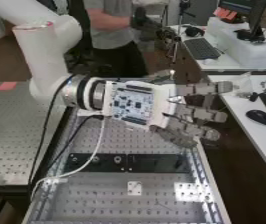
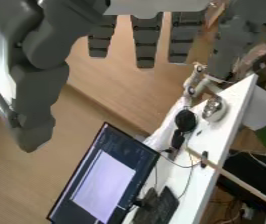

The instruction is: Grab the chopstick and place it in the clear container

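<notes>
Over the far part of the surface (image 1: pixel 104 196) in the high view: robot hand (image 1: pixel 132 102), palm side-on, circuit board (image 1: pixel 133 103) on its back, fingers pointing to the view's right, past the surface's right edge. Fingers spread, close to straight, nothing gripped. Wrist view agrees: thumb on one side, fingers on the other, wide gap between.

Chopstick: can't confirm. Best candidate is a thin tan stick (image 2: pixel 240 184) in the wrist view, crossing the edge of the white desk (image 2: pixel 231 100), well apart from the fingers. A small black piece (image 2: pixel 205 159) sits at the stick. Can't tell if it's the chopstick.

Same desk carries a shiny metal ball-like object (image 2: pixel 215 108), a round black device (image 2: pixel 185 120) just beside it, a keyboard (image 2: pixel 155 205), and a monitor (image 2: pixel 104 175) near its edge.

High view, surface: perforated metal top. Black bar (image 1: pixel 158 163) lies across it. Nearer: small white plate (image 1: pixel 135 188), with a bright white perforated patch (image 1: pixel 189 192) to its right. Black and white cables run from the wrist to the surface's left side.

Right of the surface: white table (image 1: pixel 249 142) with a black mouse (image 1: pixel 259 117). Translucent item (image 1: pixel 239 85) near the fingertips in the view; can't tell if that's the clear container.
</notes>
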### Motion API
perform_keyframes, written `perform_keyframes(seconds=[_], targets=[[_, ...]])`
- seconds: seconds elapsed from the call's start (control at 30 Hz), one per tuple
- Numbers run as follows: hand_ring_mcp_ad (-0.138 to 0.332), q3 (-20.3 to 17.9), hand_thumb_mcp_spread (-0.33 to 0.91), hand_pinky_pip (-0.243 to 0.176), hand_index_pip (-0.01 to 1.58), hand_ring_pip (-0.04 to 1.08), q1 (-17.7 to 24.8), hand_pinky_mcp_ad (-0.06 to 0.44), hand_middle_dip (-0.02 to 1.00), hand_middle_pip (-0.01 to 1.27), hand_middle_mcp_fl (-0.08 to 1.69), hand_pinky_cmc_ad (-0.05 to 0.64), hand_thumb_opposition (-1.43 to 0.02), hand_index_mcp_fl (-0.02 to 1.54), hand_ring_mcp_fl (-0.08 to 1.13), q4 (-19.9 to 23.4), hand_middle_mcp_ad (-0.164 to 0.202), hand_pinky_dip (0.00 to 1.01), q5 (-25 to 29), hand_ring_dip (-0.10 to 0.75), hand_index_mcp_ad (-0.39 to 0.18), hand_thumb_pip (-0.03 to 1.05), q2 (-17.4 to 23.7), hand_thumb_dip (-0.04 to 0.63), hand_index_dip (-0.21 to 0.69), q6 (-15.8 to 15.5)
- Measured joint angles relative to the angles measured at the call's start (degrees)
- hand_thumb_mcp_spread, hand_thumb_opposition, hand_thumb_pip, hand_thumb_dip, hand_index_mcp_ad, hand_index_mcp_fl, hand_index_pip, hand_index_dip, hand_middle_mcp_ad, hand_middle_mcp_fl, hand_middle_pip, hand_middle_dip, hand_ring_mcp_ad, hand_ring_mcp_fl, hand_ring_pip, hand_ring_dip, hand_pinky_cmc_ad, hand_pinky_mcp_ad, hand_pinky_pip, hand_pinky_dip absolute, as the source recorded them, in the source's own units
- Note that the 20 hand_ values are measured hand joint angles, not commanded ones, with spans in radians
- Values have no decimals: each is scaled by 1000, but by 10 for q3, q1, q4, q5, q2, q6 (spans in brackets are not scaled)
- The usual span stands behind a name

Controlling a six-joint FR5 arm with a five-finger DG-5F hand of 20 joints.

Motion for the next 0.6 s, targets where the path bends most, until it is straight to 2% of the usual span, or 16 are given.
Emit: perform_keyframes(seconds=[0.1, 0.3, 0.5, 0.6], targets=[[131, -6, 319, -154, 68, 70, 3, 328, 325, 126, 19, 428, -730, -9, 12, 10, 72, 490, -5, 199, -220, 436, 8, 166, 229, -10], [131, 0, 323, -154, 70, 70, 3, 328, 325, 126, 14, 429, -730, -9, 12, -6, 72, 490, -2, 199, -220, 429, -3, 166, 258, -8], [131, 9, 333, -154, 66, 70, 0, 330, 326, 127, 176, 443, -710, 58, 12, -10, 72, 503, 15, 199, -222, 436, -21, 166, 274, -5], [131, 15, 333, -154, 86, 70, -3, 328, 333, 127, 272, 440, -714, 106, 12, -14, 72, 511, 18, 199, -222, 494, -31, 169, 274, 6]])
